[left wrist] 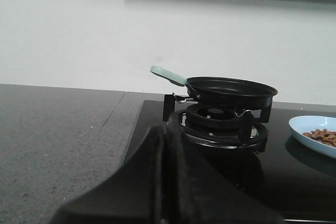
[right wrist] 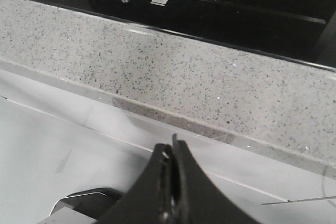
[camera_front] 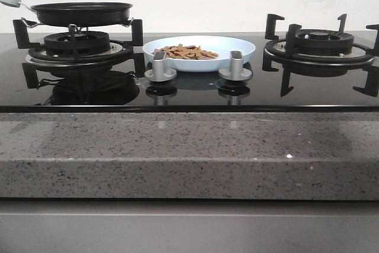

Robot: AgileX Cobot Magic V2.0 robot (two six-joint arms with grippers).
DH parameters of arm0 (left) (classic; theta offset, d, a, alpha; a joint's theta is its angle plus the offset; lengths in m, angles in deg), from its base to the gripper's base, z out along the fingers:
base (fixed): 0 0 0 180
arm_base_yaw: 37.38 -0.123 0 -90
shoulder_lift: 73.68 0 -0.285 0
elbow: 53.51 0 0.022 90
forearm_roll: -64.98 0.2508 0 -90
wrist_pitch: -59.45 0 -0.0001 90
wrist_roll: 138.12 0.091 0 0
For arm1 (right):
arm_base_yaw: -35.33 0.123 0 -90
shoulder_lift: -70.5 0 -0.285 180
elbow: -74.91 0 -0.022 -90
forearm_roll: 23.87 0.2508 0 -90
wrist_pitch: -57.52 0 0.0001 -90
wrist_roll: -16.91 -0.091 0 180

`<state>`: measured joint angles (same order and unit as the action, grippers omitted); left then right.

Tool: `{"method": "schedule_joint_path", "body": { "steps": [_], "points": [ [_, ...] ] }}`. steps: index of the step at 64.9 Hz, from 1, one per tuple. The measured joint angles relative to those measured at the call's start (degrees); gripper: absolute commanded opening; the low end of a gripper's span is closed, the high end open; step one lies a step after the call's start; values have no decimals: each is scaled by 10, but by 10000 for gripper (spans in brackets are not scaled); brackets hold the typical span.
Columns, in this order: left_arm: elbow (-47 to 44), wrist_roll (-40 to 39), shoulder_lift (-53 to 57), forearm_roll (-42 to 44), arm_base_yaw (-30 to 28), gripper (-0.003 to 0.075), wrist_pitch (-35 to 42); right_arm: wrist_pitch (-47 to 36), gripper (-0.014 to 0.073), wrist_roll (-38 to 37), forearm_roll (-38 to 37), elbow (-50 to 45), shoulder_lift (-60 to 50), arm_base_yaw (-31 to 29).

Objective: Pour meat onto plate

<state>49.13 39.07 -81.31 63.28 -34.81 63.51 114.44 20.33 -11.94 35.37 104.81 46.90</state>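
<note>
The pale-blue plate sits on the black glass hob between the two burners, and a loose pile of tan-brown meat lies in it. Its edge also shows in the left wrist view as the plate with meat. A black frying pan with a mint handle rests on the left burner; in the left wrist view the pan looks empty. My left gripper is shut on nothing, short of the left burner. My right gripper is shut, in front of the counter's front edge. Neither gripper shows in the front view.
Two silver knobs stand in front of the plate. The right burner has black pan supports. A speckled grey stone counter runs along the front, and also left of the hob.
</note>
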Motion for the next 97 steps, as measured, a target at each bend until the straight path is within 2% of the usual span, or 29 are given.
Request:
{"method": "schedule_joint_path", "body": {
  "steps": [34,42,54,63,76,97],
  "points": [
    [0,0,0,0,0,-20,3,-8,-115,0,-12,-6,-21,-2],
    [0,0,0,0,0,-20,3,-99,-115,0,-41,-55,-71,-26],
    [0,0,0,0,0,-20,3,-307,-115,1,-57,-198,-172,-71],
    [0,0,0,0,0,-20,3,-400,-115,1,-58,-292,-232,-83],
    [0,0,0,0,0,-20,3,-490,-115,1,-58,-383,-269,-83],
    [0,0,0,0,0,-20,3,-514,-115,1,-58,-392,-272,-109]
  ]
}}
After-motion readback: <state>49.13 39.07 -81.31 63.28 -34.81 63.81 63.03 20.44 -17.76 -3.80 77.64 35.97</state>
